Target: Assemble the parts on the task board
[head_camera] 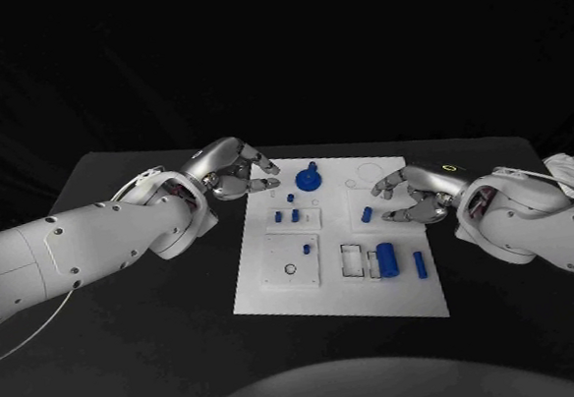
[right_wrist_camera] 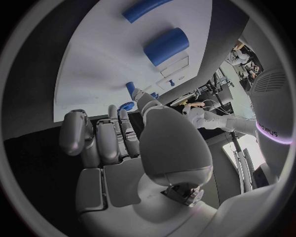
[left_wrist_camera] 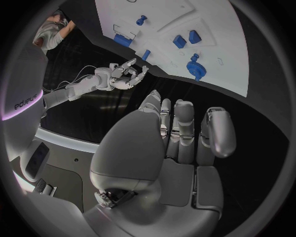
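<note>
I see both empty: left hand point(head_camera: 237, 170) fingers loosely apart off the task board point(head_camera: 340, 281) far-left corner, right hand point(head_camera: 416, 191) spread over its right edge.

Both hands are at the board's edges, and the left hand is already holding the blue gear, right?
Not quite. Both hands are at the board's edges, but the left hand holds nothing. The blue gear lies on the board beside it, apart from the fingers; the left wrist view shows the gear beyond the bare fingers. The right hand is empty too.
</note>
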You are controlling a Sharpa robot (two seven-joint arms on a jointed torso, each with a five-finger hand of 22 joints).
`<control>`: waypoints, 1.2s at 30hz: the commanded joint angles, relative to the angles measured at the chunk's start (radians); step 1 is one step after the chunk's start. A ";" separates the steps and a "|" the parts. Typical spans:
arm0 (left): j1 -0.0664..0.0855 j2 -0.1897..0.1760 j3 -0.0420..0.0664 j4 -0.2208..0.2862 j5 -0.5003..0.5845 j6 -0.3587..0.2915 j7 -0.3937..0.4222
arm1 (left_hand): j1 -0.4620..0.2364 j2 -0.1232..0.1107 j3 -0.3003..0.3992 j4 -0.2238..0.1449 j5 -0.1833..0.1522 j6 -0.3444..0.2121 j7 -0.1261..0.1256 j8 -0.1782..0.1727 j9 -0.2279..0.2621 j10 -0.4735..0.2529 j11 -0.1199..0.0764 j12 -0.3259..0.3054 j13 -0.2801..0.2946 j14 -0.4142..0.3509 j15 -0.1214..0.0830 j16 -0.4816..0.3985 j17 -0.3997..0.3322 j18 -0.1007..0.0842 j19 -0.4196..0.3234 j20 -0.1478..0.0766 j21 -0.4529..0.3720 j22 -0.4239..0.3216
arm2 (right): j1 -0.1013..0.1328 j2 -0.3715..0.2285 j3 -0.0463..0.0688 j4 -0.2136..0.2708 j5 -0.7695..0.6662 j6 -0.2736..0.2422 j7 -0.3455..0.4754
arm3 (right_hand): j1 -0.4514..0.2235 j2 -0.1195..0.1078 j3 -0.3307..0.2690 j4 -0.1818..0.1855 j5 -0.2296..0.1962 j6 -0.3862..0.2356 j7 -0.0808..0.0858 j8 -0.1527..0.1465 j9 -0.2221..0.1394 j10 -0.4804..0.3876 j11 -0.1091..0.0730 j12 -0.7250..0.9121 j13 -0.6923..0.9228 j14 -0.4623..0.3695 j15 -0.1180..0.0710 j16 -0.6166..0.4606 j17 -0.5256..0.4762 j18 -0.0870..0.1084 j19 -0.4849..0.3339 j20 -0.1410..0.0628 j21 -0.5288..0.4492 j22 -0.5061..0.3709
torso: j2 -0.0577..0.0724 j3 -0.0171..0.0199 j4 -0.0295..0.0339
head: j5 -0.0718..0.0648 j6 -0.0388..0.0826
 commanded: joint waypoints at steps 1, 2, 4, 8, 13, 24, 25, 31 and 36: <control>-0.001 -0.002 0.001 0.005 0.007 0.001 0.008 | 0.007 0.007 0.005 -0.001 0.007 0.004 -0.002 0.002 -0.001 0.000 0.003 0.006 -0.001 -0.002 0.004 0.001 0.000 0.019 0.003 0.006 -0.004 0.175 | -0.012 0.020 0.000 -0.021 -0.013 0.028 0.026 | 0.009 0.000 0.001 -0.007 0.006 0.008 0.006 0.009 0.005 0.014 -0.002 0.010 0.000 -0.008 -0.001 -0.004 -0.005 0.016 -0.009 0.001 -0.006 0.152 | 0.000 0.0000 0.0003 | 0.002 0.000; -0.001 -0.003 0.001 0.005 0.007 0.001 0.007 | 0.007 0.007 0.005 -0.001 0.007 0.004 -0.002 0.002 -0.001 0.000 0.003 0.006 -0.001 -0.002 0.004 0.001 0.000 0.019 0.003 0.006 -0.004 0.175 | -0.016 0.026 0.000 -0.026 -0.013 0.029 0.027 | 0.010 0.000 0.002 -0.007 0.006 0.011 0.007 0.011 0.006 0.017 -0.002 0.013 0.000 -0.009 -0.001 -0.005 -0.007 0.016 -0.010 0.001 -0.008 0.151 | -0.001 0.0000 -0.0002 | 0.003 0.000; -0.001 -0.005 0.001 0.005 0.007 0.001 0.007 | 0.007 0.007 0.005 -0.001 0.007 0.004 -0.002 0.002 -0.001 0.000 0.003 0.006 -0.001 -0.002 0.004 0.001 0.000 0.019 0.003 0.006 -0.004 0.175 | -0.022 0.036 0.000 -0.033 -0.014 0.031 0.029 | 0.013 0.001 0.003 -0.008 0.009 0.015 0.008 0.014 0.008 0.023 -0.003 0.017 0.001 -0.011 -0.001 -0.006 -0.010 0.016 -0.011 0.001 -0.009 0.151 | -0.001 0.0002 0.0000 | 0.004 0.000; -0.001 -0.007 0.001 0.006 0.007 0.003 0.006 | 0.007 0.007 0.005 -0.001 0.007 0.004 -0.002 0.002 -0.001 0.000 0.003 0.006 -0.001 -0.002 0.004 0.001 0.000 0.019 0.003 0.006 -0.004 0.175 | -0.030 0.054 0.000 -0.046 -0.014 0.033 0.033 | 0.020 0.002 0.010 -0.011 0.041 0.023 0.013 0.020 0.012 0.050 -0.008 0.036 0.006 -0.013 -0.001 -0.008 -0.015 0.017 -0.014 0.001 -0.013 0.150 | -0.001 -0.0001 -0.0004 | 0.005 0.000; -0.001 -0.007 0.001 0.007 0.007 0.006 0.005 | 0.009 0.008 0.007 -0.001 0.009 0.005 -0.002 0.002 -0.001 0.000 0.003 0.007 -0.001 -0.002 0.003 0.001 -0.001 0.019 0.003 0.006 -0.005 0.175 | -0.036 0.076 0.001 -0.061 -0.015 0.035 0.036 | 0.029 0.002 0.027 -0.015 0.084 0.025 0.018 0.024 0.015 0.086 -0.015 0.055 0.009 -0.014 -0.002 -0.010 -0.020 0.017 -0.014 0.000 -0.015 0.150 | -0.001 -0.0004 -0.0007 | 0.005 0.000; -0.001 -0.003 0.001 0.005 0.004 0.018 -0.004 | 0.012 0.009 0.009 -0.001 0.012 0.006 -0.002 0.003 -0.001 0.001 0.003 0.008 -0.001 -0.002 0.004 0.001 -0.002 0.019 0.003 0.006 -0.006 0.175 | -0.045 0.109 0.001 -0.088 -0.008 0.026 0.047 | 0.067 0.004 0.099 -0.040 0.180 0.086 0.033 0.063 0.040 0.150 -0.029 0.066 -0.001 -0.021 -0.012 -0.016 -0.035 0.019 -0.018 -0.008 -0.020 0.149 | 0.000 -0.0004 -0.0006 | 0.004 0.000; -0.001 -0.003 0.001 0.005 0.004 0.019 -0.005 | 0.012 0.009 0.009 -0.001 0.012 0.006 -0.002 0.003 -0.001 0.001 0.003 0.008 -0.001 -0.002 0.004 0.001 -0.002 0.019 0.003 0.006 -0.006 0.175 | -0.046 0.111 0.001 -0.089 -0.007 0.021 0.049 | 0.076 0.007 0.106 -0.047 0.183 0.109 0.036 0.078 0.051 0.167 -0.036 0.073 0.000 -0.019 -0.017 -0.016 -0.033 0.019 -0.016 -0.011 -0.017 0.150 | -0.001 -0.0002 -0.0002 | 0.004 0.000; -0.001 -0.002 0.001 0.004 -0.001 0.027 -0.012 | 0.014 0.011 0.012 -0.001 0.014 0.009 -0.002 0.004 -0.001 0.003 0.003 0.009 -0.002 -0.003 0.004 0.000 -0.003 0.019 0.003 0.006 -0.006 0.175 | -0.047 0.114 0.001 -0.089 -0.005 -0.011 0.058 | 0.117 0.015 0.121 -0.090 0.235 0.192 0.033 0.173 0.132 0.237 -0.058 0.092 0.001 -0.013 -0.040 -0.017 -0.030 0.016 -0.007 -0.034 -0.005 0.154 | -0.001 -0.0004 -0.0006 | 0.005 0.000; -0.003 -0.003 0.001 0.004 -0.005 0.034 -0.018 | 0.015 0.011 0.013 -0.001 0.015 0.010 -0.002 0.005 0.000 0.004 0.003 0.010 -0.002 -0.003 0.004 0.000 -0.003 0.019 0.003 0.006 -0.006 0.175 | -0.048 0.112 0.001 -0.087 -0.004 -0.031 0.062 | 0.119 0.014 0.124 -0.106 0.255 0.185 0.030 0.214 0.183 0.260 -0.065 0.093 -0.002 -0.013 -0.046 -0.022 -0.038 0.015 -0.006 -0.041 0.000 0.154 | -0.001 -0.0005 -0.0002 | 0.006 0.000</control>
